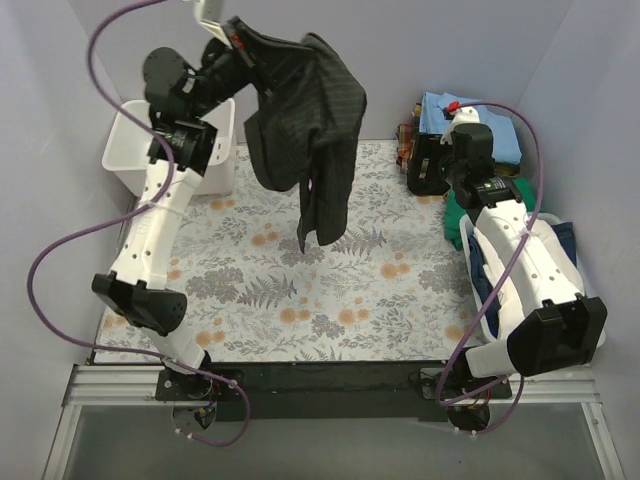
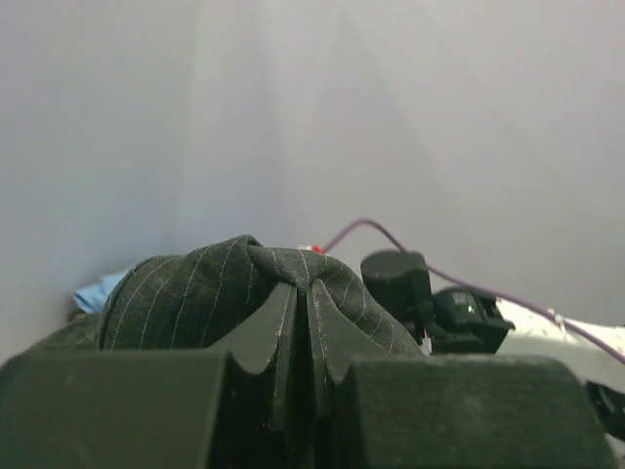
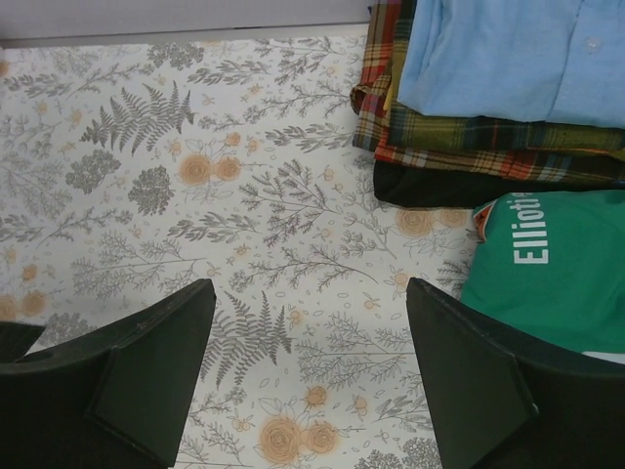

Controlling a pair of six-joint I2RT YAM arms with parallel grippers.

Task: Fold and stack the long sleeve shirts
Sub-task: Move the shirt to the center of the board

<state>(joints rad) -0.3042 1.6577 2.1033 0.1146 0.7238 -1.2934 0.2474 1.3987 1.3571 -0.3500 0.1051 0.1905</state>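
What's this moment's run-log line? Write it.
left gripper: shut on pinstriped shirt, held above table | right gripper: open, empty, near shirt stack | fold not yet begun

- Black shirt, pinstriped and crumpled: pinched in the left gripper, hanging below it in long folds.
- Blue shirt, folded flat, ahead-right of the right gripper, atop folded plaid shirts.
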